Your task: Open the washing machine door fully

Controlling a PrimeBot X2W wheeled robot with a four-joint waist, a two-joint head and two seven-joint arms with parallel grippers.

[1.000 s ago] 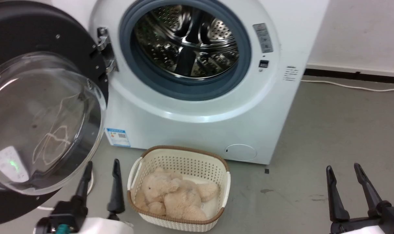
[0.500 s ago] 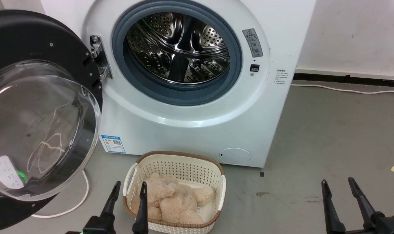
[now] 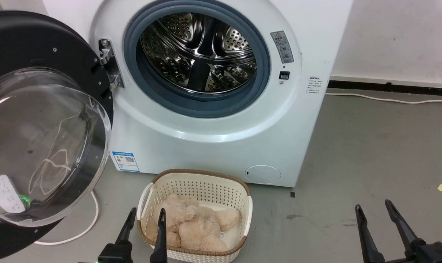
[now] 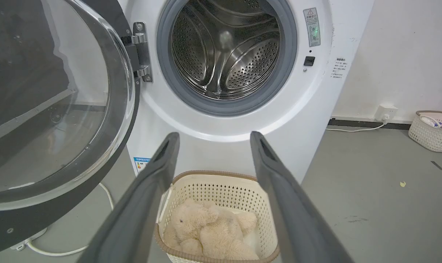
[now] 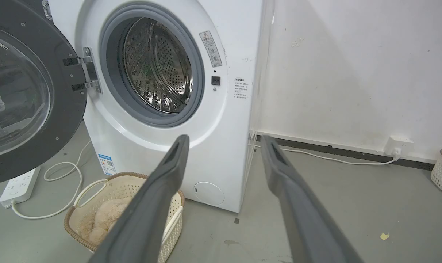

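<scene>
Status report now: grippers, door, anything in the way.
Left gripper and right gripper low, jaws open, empty. Washing machine door swung wide left, touched by neither. Basket with plush toy on floor, apart from door.

Partly off-frame: washing machine door [image 3: 45,135]

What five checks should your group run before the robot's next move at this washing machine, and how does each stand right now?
1. Door swung off the drum opening: ok, it hangs wide open at the left of the washing machine.
2. Door at its hinge limit: cannot tell.
3. Left gripper free of the door: ok, open and empty, over the near left rim of the basket.
4. Right gripper free: ok, open and empty, over bare floor.
5. Floor under the door free: not ok, a white cable lies there.
</scene>
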